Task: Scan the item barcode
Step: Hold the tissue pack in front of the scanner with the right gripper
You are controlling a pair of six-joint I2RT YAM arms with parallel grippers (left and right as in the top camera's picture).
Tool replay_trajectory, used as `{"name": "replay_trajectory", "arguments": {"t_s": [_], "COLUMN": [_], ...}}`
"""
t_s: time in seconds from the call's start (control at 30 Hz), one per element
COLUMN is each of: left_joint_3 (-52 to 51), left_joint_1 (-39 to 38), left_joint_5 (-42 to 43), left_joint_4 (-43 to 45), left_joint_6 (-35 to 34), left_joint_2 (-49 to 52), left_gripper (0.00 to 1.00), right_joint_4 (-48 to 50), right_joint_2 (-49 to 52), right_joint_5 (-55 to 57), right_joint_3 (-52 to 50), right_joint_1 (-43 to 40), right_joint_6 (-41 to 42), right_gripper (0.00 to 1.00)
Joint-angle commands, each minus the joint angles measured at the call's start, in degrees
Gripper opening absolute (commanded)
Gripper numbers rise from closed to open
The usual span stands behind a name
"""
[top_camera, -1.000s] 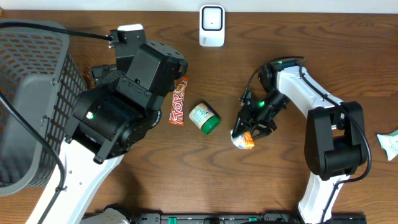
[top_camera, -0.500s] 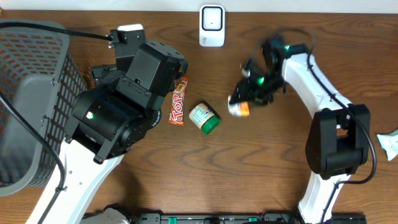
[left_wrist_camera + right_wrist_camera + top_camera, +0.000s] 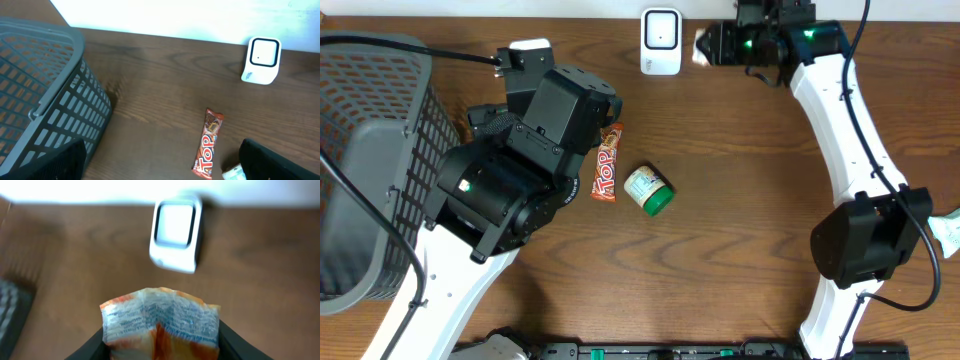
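The right gripper [image 3: 162,349] pinches a crinkled orange and white snack packet [image 3: 160,322] between its two fingers, one dark finger on each side of the packet's lower part. The packet is in the air at the far edge of the wooden table [image 3: 740,200], just beside the white barcode scanner [image 3: 660,41], on the scanner's right as the overhead camera sees it. In the right wrist view the packet's printed white panel with small blue text faces the camera, and the scanner stands beyond it, blurred, its pale window visible. The right arm reaches out long across the table toward that far edge. The left gripper [image 3: 160,162] is spread wide and holds nothing; only its two dark fingers show at the bottom corners of the left wrist view, above the table. A red Top candy bar [image 3: 607,162] lies flat near the middle of the table, and a small tub with a green lid [image 3: 649,190] lies on its side just beside it, not touching. A grey plastic basket [image 3: 370,150] stands at the left edge, partly under the left arm.
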Motion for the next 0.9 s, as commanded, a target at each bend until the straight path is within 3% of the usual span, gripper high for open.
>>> {"name": "replay_trajectory", "arguments": {"t_s": [0.0, 0.33, 0.6, 0.87], "left_joint_3": [0.5, 0.5, 0.5, 0.5], "left_joint_1": [0.3, 0.3, 0.3, 0.3], "left_joint_5": [-0.9, -0.9, -0.9, -0.9], "left_joint_4": [-0.2, -0.2, -0.2, -0.2], "left_joint_6": [0.3, 0.3, 0.3, 0.3], "left_joint_2": [0.0, 0.0, 0.0, 0.0], "left_gripper": [0.98, 0.98, 0.98, 0.98], "right_joint_4": [5.2, 29.2, 49.4, 59.7], "right_joint_2": [0.5, 9.3, 19.3, 26.8], "right_joint_5": [8.2, 17.2, 18.0, 18.0], "right_joint_3": [0.3, -0.8, -0.8, -0.8], "right_joint_1": [1.8, 6.7, 7.3, 8.1], "right_joint_6": [0.5, -9.6, -9.8, -9.4], "right_gripper": [0.45, 0.45, 0.45, 0.45]}}
